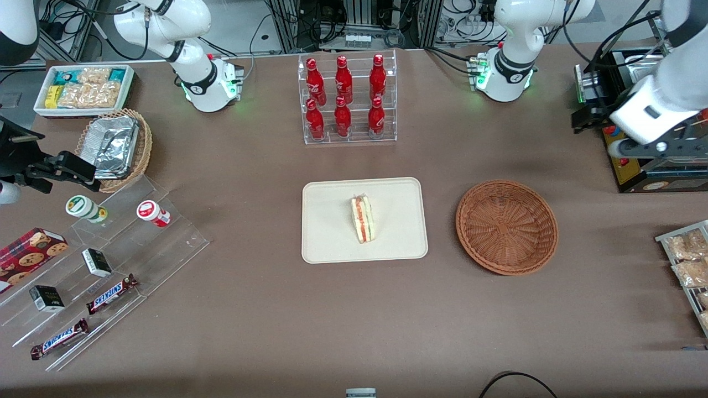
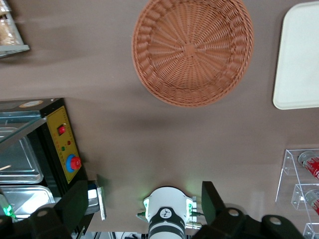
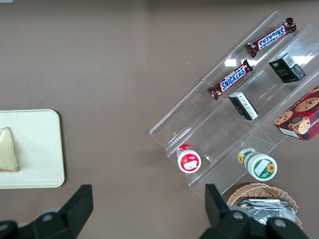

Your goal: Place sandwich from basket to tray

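Note:
The sandwich [image 1: 363, 219] lies on the cream tray [image 1: 332, 226], its red and green filling edge facing up. One corner of it also shows in the right wrist view, sandwich [image 3: 7, 149] on tray [image 3: 37, 149]. The reddish-brown wicker basket [image 1: 506, 226] stands empty beside the tray, toward the working arm's end; in the left wrist view basket [image 2: 192, 50] and tray [image 2: 299, 59] both show. The left arm's gripper [image 1: 658, 145] hangs high above the table edge near a black machine, well away from the basket. That gripper [image 2: 143, 195] is open, with nothing between its fingers.
A clear rack of red bottles [image 1: 345, 99] stands farther from the front camera than the tray. The black machine with a yellow panel [image 2: 65, 144] sits under the gripper. Snack packets [image 1: 686, 257] lie at the working arm's end. A stepped clear shelf with snacks [image 1: 99, 276] and a tan foil basket [image 1: 116, 146] are at the parked arm's end.

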You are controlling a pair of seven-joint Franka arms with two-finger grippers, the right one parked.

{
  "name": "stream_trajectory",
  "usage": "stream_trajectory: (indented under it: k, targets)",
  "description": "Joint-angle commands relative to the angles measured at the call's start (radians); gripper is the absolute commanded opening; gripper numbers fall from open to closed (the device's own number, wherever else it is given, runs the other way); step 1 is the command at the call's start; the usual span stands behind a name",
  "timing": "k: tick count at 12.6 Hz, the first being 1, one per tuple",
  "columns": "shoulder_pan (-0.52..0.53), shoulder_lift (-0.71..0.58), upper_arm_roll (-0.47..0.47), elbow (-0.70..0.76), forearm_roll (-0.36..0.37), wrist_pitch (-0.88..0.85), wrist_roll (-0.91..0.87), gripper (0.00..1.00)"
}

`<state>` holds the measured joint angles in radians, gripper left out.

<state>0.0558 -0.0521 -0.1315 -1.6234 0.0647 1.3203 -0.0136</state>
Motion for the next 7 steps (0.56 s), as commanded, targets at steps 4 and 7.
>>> stream_trajectory:
  k: [4, 7]
  targets:
    - [-0.02, 0.008, 0.082, 0.066, -0.005, -0.004, 0.055, 1.0]
    - [-0.112, 0.046, 0.188, 0.111, -0.011, 0.005, 0.052, 1.0]
